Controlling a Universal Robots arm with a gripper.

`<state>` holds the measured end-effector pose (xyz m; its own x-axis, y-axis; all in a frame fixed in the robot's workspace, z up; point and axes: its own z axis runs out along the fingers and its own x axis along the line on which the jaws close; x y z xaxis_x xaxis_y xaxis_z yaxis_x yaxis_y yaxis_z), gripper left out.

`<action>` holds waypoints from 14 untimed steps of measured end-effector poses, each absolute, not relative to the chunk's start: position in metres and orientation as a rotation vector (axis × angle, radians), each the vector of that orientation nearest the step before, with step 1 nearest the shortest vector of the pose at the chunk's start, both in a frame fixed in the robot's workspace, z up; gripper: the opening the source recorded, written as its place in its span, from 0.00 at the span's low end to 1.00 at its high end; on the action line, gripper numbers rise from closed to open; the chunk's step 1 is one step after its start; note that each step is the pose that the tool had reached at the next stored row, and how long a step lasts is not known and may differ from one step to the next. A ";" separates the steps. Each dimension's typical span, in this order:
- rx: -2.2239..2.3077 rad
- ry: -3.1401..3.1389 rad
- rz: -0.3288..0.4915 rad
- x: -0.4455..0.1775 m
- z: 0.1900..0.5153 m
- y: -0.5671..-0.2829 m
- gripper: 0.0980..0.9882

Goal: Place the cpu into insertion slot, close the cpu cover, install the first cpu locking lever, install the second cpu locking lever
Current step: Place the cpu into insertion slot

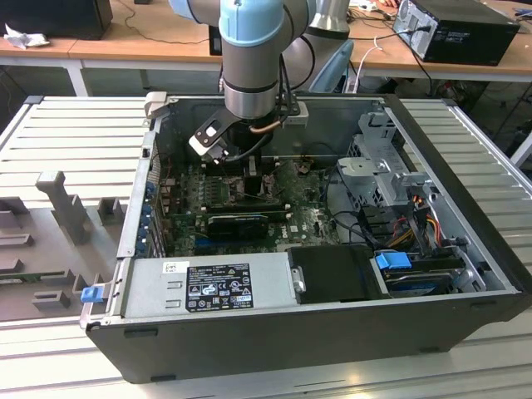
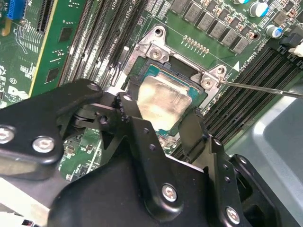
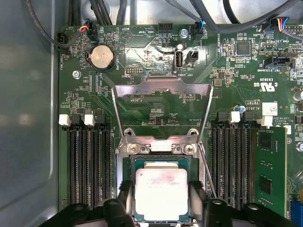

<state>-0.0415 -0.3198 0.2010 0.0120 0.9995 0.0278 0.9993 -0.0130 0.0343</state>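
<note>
Cpu (image 3: 162, 194) lies flat, face up, square in insertion slot (image 3: 161, 161).

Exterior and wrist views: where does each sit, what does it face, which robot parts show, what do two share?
Exterior view: off the arm, down into the case; arm, gripper show.
First wrist view: on the arm, square onto the board; gripper shows.
Second wrist view: on the arm, slanted at the cpu; gripper shows.
Both wrist views share it.

Exterior view: ribbed grey metal table (image 1: 75, 125) spans 9 to 3 o'clock. Wooden desk (image 1: 141, 46) runs across 12 o'clock, with cables (image 1: 158, 17) on top. Black box (image 1: 465, 29) at 2 o'clock, crumpled paper (image 1: 21, 37) at 10. Light is even.
</note>
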 end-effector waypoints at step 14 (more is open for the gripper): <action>2.229 2.202 0.064 -0.042 0.222 -0.320 0.01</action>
